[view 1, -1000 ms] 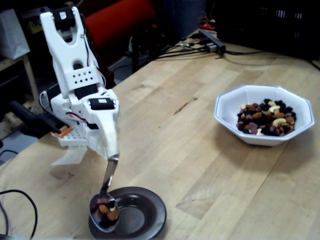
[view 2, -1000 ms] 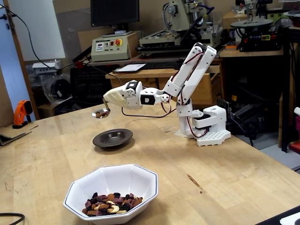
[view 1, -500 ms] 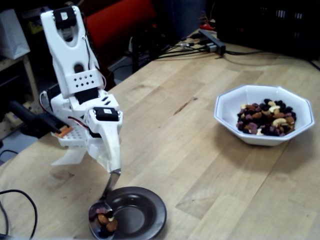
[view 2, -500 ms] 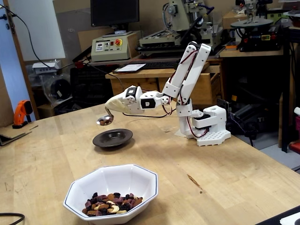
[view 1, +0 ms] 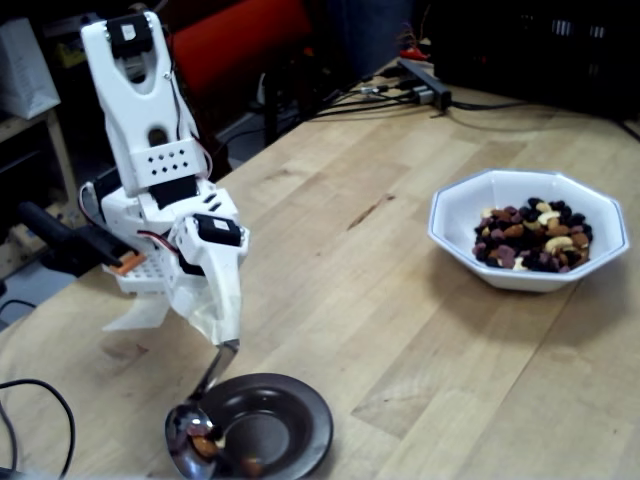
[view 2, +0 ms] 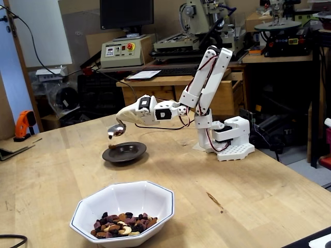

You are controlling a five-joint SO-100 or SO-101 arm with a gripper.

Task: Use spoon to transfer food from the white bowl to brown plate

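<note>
My gripper is shut on the handle of the silver spoon. The spoon hangs tilted over the left edge of the brown plate in both fixed views. A few food pieces still cling to the spoon's bowl. One piece is falling toward the plate. Away from the arm, the white bowl holds a heap of nuts and dark bits.
The arm's white base stands at the table's far side. A black cable loops near the plate's corner of the table. A power strip with cables lies at one edge, an orange tool at another.
The spoon has dropped lower over the plate's left edge and tipped. Its load has begun to slide out, and a piece is now falling toward the plate.
</note>
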